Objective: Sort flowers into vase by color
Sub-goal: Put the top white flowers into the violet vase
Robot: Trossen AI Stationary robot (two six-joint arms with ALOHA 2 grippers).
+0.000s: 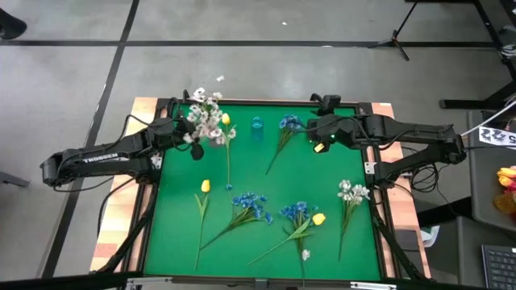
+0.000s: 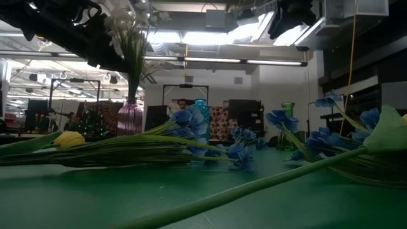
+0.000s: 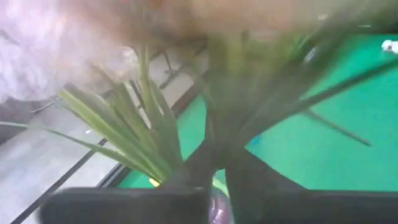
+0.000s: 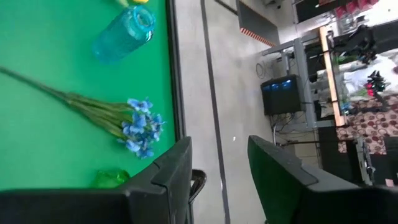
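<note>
A bunch of white flowers (image 1: 206,121) stands in a purple vase (image 2: 130,118) at the table's far left, its stalks down in the vase's neck. My left gripper (image 1: 193,143) is at those stalks, shut on them just above the vase. My right gripper (image 4: 219,168) hovers open at the far right with nothing between its fingers, above a blue flower (image 4: 140,127) that lies flat. On the green table lie more flowers: yellow buds (image 1: 205,186), blue blooms (image 1: 251,205) and a white spray (image 1: 352,191). A blue vase (image 1: 256,127) and a green vase (image 2: 287,124) stand at the far edge. My left gripper is shut on the white flowers' green stalks (image 3: 227,109), a little above the vase's mouth. The fingers come nearly level from the table's left and lie across the stalks. The bunch stands upright with its lower ends in the purple vase; how many stalks are pinched is blurred.
A yellow bud on a long stalk (image 1: 226,121) lies just right of the purple vase. Another blue spray with a yellow bud (image 1: 306,216) lies near the front. The black rim (image 1: 145,105) frames the green mat. Beyond the far edge, a person (image 2: 183,104) shows in the room.
</note>
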